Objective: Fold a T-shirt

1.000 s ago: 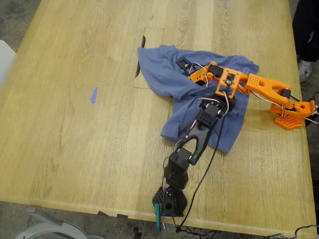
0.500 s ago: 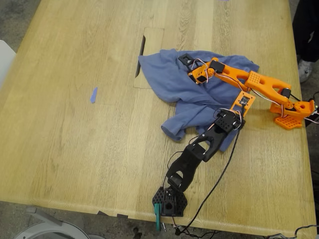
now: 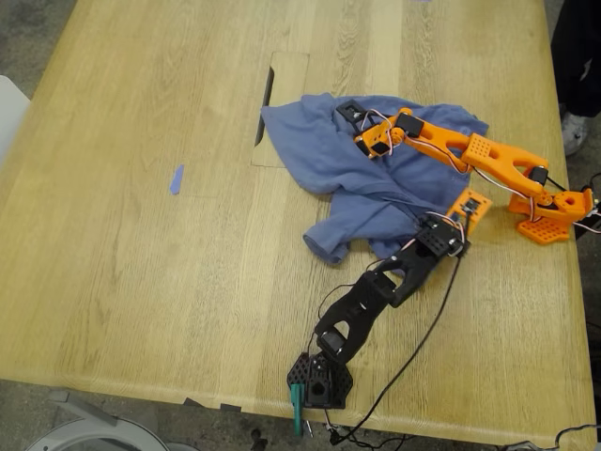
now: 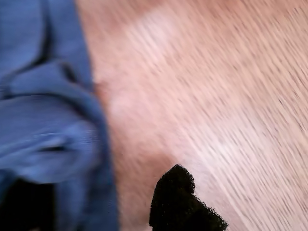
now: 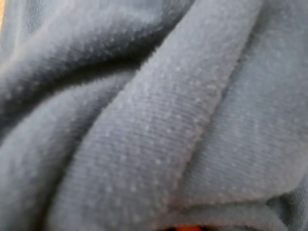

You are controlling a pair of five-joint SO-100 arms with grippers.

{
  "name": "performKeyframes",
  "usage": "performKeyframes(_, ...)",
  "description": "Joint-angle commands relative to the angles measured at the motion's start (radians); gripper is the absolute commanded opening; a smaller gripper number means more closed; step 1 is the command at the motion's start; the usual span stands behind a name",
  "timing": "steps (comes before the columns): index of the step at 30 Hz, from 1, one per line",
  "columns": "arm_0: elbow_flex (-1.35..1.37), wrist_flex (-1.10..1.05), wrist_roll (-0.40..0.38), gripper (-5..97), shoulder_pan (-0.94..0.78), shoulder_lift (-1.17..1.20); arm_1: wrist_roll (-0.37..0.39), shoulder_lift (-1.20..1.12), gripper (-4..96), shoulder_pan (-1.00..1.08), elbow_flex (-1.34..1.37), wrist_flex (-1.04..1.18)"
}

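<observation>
Wood-grain bench carries your crumpled T-shirt, toward the exterior view's right. My first end effector sits at its hem; my second end effector presses into cloth. I cannot tell either's grip.

Light wooden table; crumpled T-shirt, small blue tape scrap lying on it, well apart.

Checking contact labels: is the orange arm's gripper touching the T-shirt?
Touching. In the exterior view the orange arm's gripper lies on the T-shirt; the second wrist view shows only close cloth.
</observation>
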Motion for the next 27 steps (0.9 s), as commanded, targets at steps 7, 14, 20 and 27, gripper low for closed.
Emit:
performKeyframes(7,-0.431,0.344,-0.017,58,0.028,0.003,0.002,0.103,0.0,0.043,-0.018,0.028)
performKeyframes(14,-0.704,0.499,-0.031,63,0.026,-0.181,0.002,0.109,0.0,0.038,-0.018,0.038)
performKeyframes(20,-1.112,0.572,-0.015,65,-0.04,-0.558,0.002,0.112,0.0,0.031,-0.018,0.044)
performKeyframes(27,-1.424,0.726,0.009,65,-0.115,-0.861,-0.002,0.144,0.0,0.034,-0.018,0.075)
